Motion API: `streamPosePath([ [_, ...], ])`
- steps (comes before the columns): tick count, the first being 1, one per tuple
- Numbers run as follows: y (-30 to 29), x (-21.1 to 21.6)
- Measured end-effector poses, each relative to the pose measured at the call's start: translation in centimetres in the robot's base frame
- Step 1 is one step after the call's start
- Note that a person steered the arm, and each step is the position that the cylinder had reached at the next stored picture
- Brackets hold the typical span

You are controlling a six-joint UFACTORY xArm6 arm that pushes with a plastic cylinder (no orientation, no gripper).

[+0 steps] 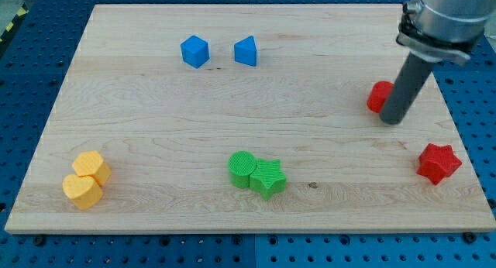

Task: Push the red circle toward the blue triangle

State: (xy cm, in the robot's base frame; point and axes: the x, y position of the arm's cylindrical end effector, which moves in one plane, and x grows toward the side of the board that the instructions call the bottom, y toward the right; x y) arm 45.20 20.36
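A wooden board (155, 105) bears no readable writing. My tip (394, 119), no pincer, touches the red circle (378, 96), far right of the blue triangle (246, 51).

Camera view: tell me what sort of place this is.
Probably a robotics lab bench. A wooden board lies on a blue perforated table; small coloured blocks are scattered on it, and my tip stands beside a partly hidden red block.

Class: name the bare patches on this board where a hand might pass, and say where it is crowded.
Bare: the wide middle band between the blue blocks and the green pair. Crowded: the view's right, where my tip touches the red circle, above the red star.
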Motion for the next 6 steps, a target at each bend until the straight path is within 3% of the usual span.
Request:
streamPosePath([
  [2, 0.0, -7.0],
  [4, 1.7, -7.7],
  [6, 2.0, -12.1],
])
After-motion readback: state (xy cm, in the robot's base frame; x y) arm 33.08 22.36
